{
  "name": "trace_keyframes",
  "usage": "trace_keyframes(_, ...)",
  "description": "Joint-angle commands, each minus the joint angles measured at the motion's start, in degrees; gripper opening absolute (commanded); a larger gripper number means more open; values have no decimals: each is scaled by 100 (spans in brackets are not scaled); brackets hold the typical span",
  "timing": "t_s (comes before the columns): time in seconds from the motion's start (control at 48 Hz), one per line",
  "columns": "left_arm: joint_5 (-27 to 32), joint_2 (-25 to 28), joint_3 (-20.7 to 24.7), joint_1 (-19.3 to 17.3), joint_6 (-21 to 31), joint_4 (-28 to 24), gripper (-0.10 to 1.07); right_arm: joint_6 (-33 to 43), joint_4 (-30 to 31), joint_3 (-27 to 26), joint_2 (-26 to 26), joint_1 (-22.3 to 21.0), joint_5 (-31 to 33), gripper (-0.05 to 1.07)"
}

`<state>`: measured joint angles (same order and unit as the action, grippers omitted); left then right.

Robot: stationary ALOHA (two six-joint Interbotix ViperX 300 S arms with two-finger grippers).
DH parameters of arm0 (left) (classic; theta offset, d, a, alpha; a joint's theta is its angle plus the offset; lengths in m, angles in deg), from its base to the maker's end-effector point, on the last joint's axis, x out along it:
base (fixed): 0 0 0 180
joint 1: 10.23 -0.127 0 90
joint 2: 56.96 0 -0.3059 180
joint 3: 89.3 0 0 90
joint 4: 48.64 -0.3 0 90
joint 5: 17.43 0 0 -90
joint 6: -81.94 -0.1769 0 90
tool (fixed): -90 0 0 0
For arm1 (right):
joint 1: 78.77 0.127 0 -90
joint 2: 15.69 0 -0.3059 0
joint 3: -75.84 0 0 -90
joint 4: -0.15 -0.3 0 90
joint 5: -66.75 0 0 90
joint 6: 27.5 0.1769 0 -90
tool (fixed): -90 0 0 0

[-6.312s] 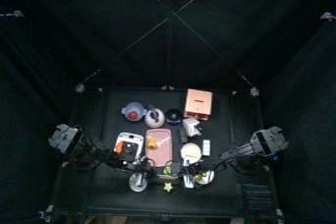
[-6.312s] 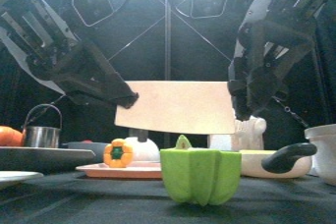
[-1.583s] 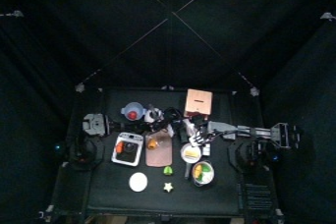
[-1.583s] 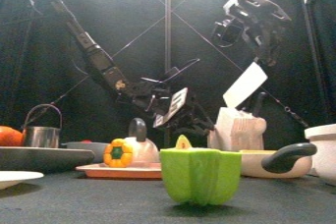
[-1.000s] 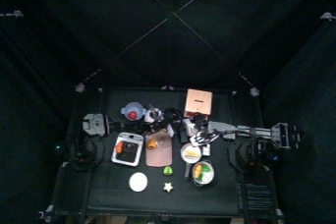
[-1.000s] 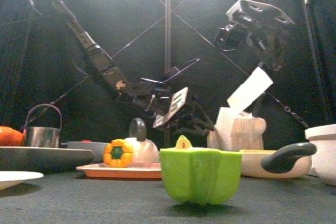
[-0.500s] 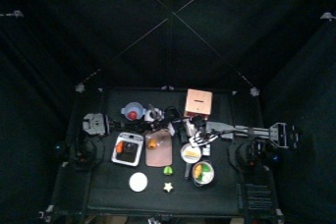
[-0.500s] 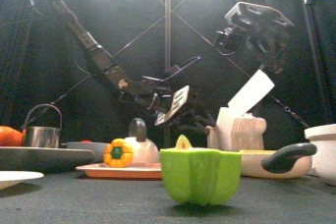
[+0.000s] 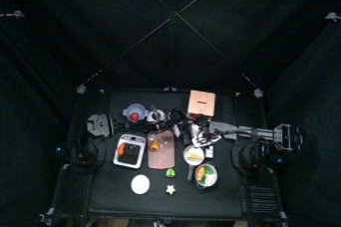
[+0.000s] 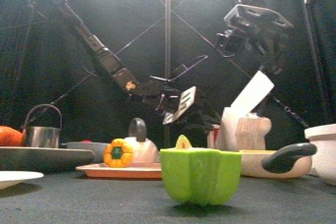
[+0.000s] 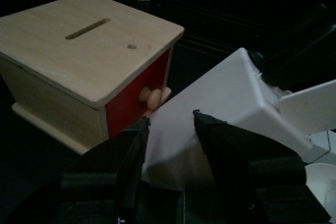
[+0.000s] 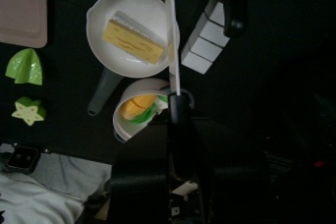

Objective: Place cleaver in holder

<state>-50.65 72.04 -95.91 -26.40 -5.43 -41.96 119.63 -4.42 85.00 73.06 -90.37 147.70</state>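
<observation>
A white, flat-bladed cleaver (image 10: 250, 93) hangs tilted in the air at right of the front view, blade slanting down toward the table. The right gripper (image 10: 242, 41) holds it from above, jaws clamped on the handle end. In the right wrist view the blade shows edge-on as a thin pale line (image 12: 172, 17) running up between the jaws.

The holder, a white block, sits in front of a pale orange-tan wooden box w/ a slot on top (image 11: 89, 59); one side of the box shows red. The cleaver is right at the holder.

The left gripper (image 10: 182, 102) hovers mid-table at the holder, jaws wide apart around it.

Nearer the front: a green bell pepper (image 10: 199, 174), a white pan w/ a yellow wedge (image 12: 130, 31), a flat pinkish-brown board (image 9: 162, 151).
</observation>
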Motion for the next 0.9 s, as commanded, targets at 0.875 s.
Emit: trace_keyframes(0.875, 35, -123, 105, 26, -26, -26, 80, -35, 193, -123, -62, -255, -132, 45)
